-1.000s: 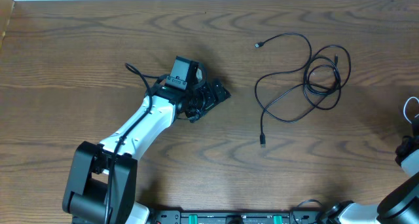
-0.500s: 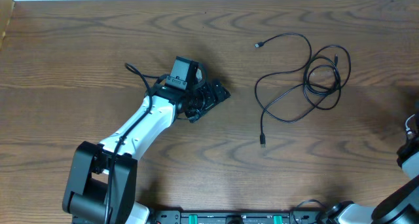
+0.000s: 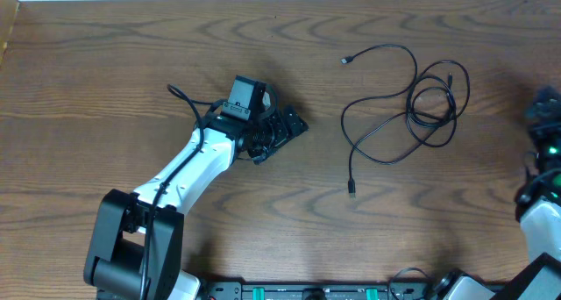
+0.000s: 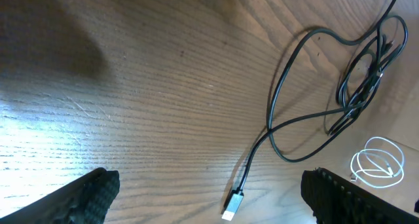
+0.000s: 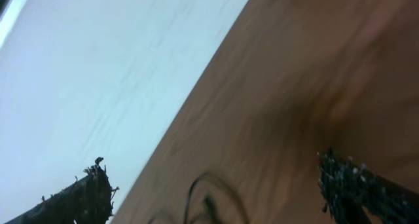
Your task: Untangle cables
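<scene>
Claws stand wide and empty — left claw (image 3: 285,129) over the table (image 3: 105,63) left of middle, its camera label (image 3: 243,108) too small to read, right claw (image 5: 213,191) at the right edge — and farther on the two black cables (image 3: 431,117) lie looped together, the white cable (image 4: 376,162) coiled apart near them.

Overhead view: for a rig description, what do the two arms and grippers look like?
The left arm has a white link with a thin black cable and bulky black base joint. The left gripper is black. The right arm is white and black with a green light; the right gripper is black too.
</scene>
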